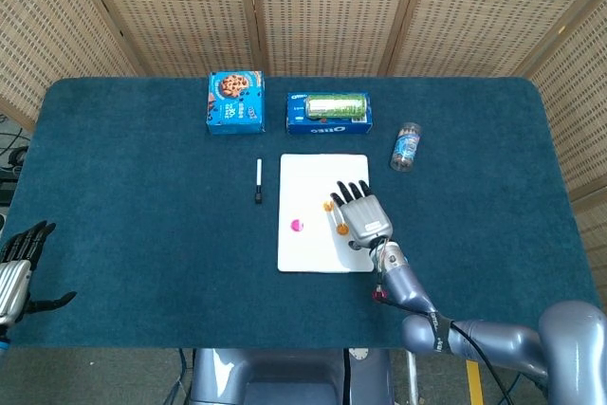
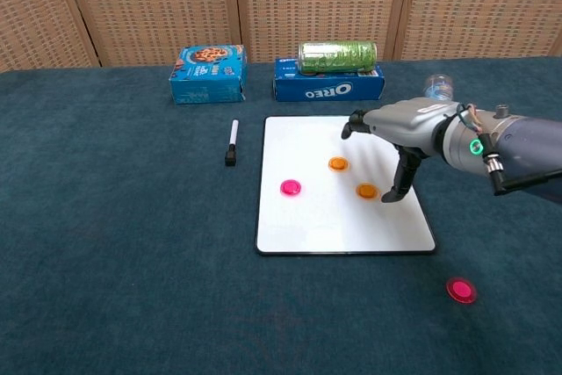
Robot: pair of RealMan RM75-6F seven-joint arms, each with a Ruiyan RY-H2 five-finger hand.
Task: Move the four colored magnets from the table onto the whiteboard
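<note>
Your right hand [image 2: 399,133] is hovering over the whiteboard [image 2: 342,226], fingers apart and holding nothing. Three magnets are sitting on the board; the last pink magnet [image 2: 459,290] is lying on the table at lower right, off the board's corner, toward you from the fingers. Your left hand [image 1: 17,267], fingers spread, is idling far off at lower left, so the right is nearer.

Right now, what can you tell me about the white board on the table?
The whiteboard is a flat white rectangle with a thin dark edge, lying on the blue table. Three round magnets sit on it: a pink magnet and two orange ones. The right hand hovers over its right side, fingers spread, holding nothing. A marker lies just left of it, not touching.
</note>
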